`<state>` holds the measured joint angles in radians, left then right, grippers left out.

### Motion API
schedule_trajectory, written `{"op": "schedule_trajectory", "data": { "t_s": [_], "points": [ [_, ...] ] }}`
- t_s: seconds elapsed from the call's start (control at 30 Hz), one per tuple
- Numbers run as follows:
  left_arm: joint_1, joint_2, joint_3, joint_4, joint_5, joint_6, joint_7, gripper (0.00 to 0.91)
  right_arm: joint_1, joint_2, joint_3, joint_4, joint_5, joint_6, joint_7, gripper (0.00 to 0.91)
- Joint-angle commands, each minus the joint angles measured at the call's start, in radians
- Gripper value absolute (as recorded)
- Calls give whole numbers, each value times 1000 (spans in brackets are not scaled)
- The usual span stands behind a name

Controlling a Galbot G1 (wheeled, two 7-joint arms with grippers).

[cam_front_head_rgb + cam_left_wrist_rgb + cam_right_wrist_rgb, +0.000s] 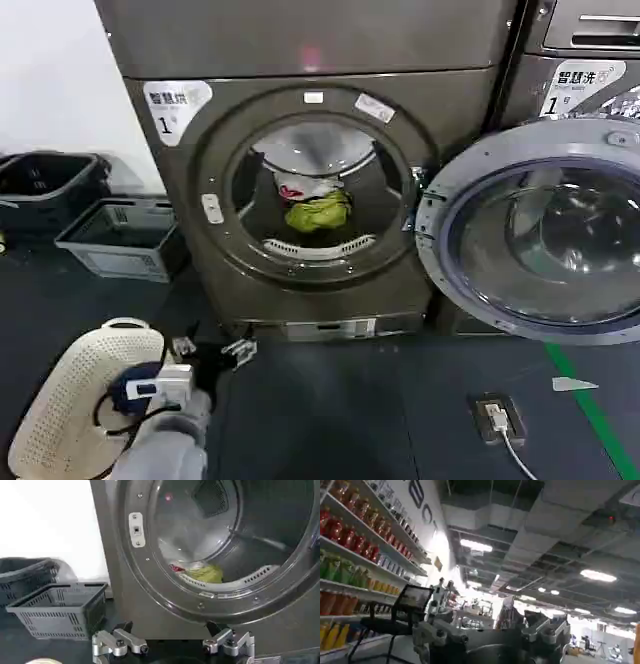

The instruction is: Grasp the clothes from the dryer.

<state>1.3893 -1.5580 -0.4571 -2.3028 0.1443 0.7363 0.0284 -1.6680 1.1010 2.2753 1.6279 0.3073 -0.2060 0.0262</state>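
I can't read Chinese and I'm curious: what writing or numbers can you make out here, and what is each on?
"1", under Chinese characters too small to read: white sticker on the dryer.
"1", under similar unreadable characters: sticker on the neighbouring machine.
Large dark wall lettering: cut off, unreadable.

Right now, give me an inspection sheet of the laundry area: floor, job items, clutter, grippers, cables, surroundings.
Surface: dark floor, green tape line at right.
Job's things: clothes lie inside the dryer drum; door swung open to the right.
Clutter: white basket on the floor at left; two grey baskets by the wall.
Grippers: left gripper open, low before the dryer, empty; right gripper open, pointing toward the ceiling.
Cables: white cable in a floor socket.
Surroundings: second machine at right; drink shelves.
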Motion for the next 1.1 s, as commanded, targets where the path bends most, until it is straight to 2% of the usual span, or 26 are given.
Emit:
{"op": "schedule_trajectory", "data": {
  "t_s": [0.03,0.07,0.3,1.1],
  "points": [
    [-1,-3,4,8,3,49,0,907,-2,-6,-37,-31,-32,89,50,907],
    [0,-2,3,9,2,49,0,907,1,-6,-44,-35,-22,110,62,907],
    [-1,-2,2,11,1,49,0,907,6,-2,-50,-36,-10,131,62,907],
    [1,-2,3,12,-7,49,3,907,8,-7,-42,-32,48,116,63,907]
  ]
}}
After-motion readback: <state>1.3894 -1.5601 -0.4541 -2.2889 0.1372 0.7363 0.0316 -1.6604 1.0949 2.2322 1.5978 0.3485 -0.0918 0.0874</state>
